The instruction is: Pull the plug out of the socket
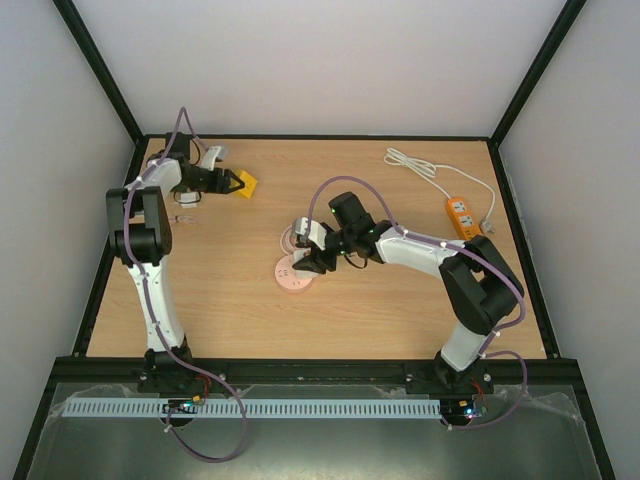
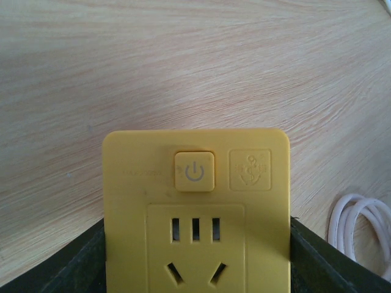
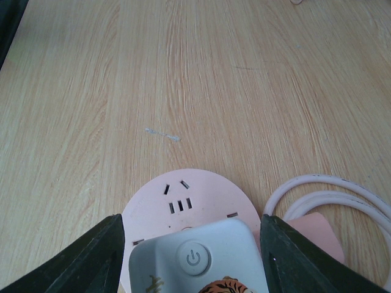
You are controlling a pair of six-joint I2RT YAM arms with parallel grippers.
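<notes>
At the far left the left hand (image 1: 232, 182) is closed on a yellow block (image 2: 195, 207), its dark fingers (image 2: 79, 268) tight against both sides. The block's face shows a power button and socket slots, and a loop of white cable (image 2: 360, 223) lies on the wood just to its right.

Near the middle of the surface (image 1: 400, 310) lies the round pink socket (image 3: 183, 195), flat on the wood, with a white cord (image 3: 330, 195) curling away on its right. The white plug (image 3: 192, 256) sits over the socket's near part, power button up. The right hand (image 1: 310, 262) is down around it, one finger close on each side, but I cannot tell whether they press the plug or stand just clear of it.

Far right, well apart from both hands, an orange strip (image 1: 461, 216) lies by the edge, its white lead (image 1: 420, 165) bundled behind it.
</notes>
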